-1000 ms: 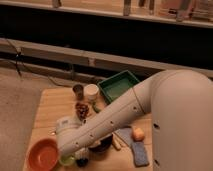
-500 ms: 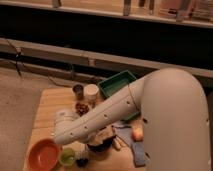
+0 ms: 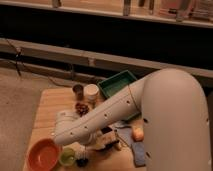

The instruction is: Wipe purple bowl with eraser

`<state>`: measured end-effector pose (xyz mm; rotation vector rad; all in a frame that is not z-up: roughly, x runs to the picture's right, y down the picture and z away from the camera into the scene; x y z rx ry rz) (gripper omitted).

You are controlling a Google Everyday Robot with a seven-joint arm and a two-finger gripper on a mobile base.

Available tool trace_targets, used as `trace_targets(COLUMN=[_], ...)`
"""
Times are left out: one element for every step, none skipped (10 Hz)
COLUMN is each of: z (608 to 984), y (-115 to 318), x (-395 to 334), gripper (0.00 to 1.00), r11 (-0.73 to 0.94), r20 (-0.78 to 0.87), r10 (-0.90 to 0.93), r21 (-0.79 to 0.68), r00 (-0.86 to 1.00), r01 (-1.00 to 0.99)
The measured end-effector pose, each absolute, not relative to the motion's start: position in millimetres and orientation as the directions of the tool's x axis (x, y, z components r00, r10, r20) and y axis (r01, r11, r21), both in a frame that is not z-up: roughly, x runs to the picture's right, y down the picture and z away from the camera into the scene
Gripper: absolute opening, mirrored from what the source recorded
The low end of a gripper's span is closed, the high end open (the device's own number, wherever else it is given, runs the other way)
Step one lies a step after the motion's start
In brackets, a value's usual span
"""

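**Barely shifted: the tool hangs low near the dark bowl**

Now the purple bowl [image 3: 102, 145] sits near the front edge of the tabletop [image 3: 50, 107]. It lies mostly under the white arm [image 3: 115, 107], which crosses above it. Only a dark, glossy patch shows, with something pale in or beside it that cannot be made out.

A separate dark thing lies just left of the purple bowl; the tool [image 3: 82, 161] hangs from the arm's end, close to the tabletop. It is together; whether it is clamped on something cannot be told, nor whether it touches the bowl.

Just left of the dark thing stands a tiny lime-green bowl [image 3: 67, 157]. Beyond that is the larger orange bowl [image 3: 44, 154], at the front left corner.

To the right of the purple bowl lies a small orange ball [image 3: 137, 133], and in front of the ball is a blue block [image 3: 140, 154]. Farther back are a brown lump [image 3: 81, 107], a dark cup [image 3: 78, 90] and a white cup [image 3: 91, 93] side by side. A green bin [image 3: 119, 84] stands at the rear, partly behind the arm.

Against half a second ago, the arm's end sits about as high and the tool has shifted a little across the tabletop. The bowls, cups, bin, ball and block lie where they lay.
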<state>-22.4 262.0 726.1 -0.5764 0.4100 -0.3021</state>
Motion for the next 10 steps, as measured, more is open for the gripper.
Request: trace_targets(z=[719,713,710,709,712,718,726,730,733,735], y=[264,265,264,262,256,248,240,237,234,234], x=[-23,-26,-28,-30,-33,-35,-39,-43,-46,-47], gripper=[0.0,0.0,0.0,0.0,0.0,0.0,0.0,0.0,0.0,0.0], r11=[0.798,0.798,0.799,0.802,0.808,0.811,0.81,0.807,0.806,0.805], r20=[-0.29,-0.291,-0.289,-0.288,-0.279,-0.267,-0.253,-0.241,-0.232,-0.228], r10=[-0.382,-0.382,-0.384,-0.386,-0.389,-0.397,-0.408,-0.419,-0.43,-0.434], r21=[-0.583,-0.583,-0.58,-0.575,-0.561,-0.551,-0.543,-0.54,-0.535,-0.532], r00=[0.877,0.877,0.877,0.876,0.878,0.878,0.877,0.875,0.873,0.872], r01=[0.155,0.154,0.159,0.164,0.179,0.199,0.22,0.238,0.254,0.261])
